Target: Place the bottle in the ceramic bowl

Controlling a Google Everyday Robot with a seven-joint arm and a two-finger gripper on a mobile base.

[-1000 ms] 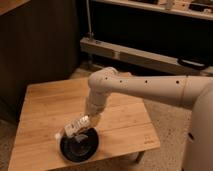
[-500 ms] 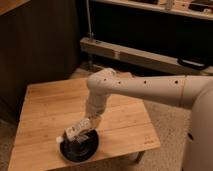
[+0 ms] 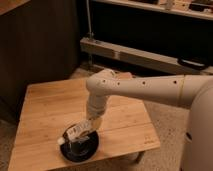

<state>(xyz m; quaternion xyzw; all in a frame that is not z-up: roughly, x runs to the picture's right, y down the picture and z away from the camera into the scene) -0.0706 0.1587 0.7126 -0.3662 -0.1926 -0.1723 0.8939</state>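
Observation:
The black ceramic bowl (image 3: 87,150) sits near the front edge of the wooden table (image 3: 45,110). My gripper (image 3: 85,127) hangs at the end of the white arm directly over the bowl and is shut on the bottle (image 3: 74,133). The whitish bottle lies tilted, its white cap pointing down-left past the bowl's left rim. Its lower side is at the bowl's inside or just above it; I cannot tell whether it touches. Only the upper-left part of the bowl's inside is hidden by the bottle.
The table's front edge runs just below the bowl, and its right edge is at about (image 3: 150,130). A dark cabinet wall (image 3: 40,45) stands behind the table. A low metal shelf rail (image 3: 140,55) runs at the back right. Speckled floor lies on the right.
My gripper has come down a little with the bottle, bringing it lower over the bowl. The bowl has not moved.

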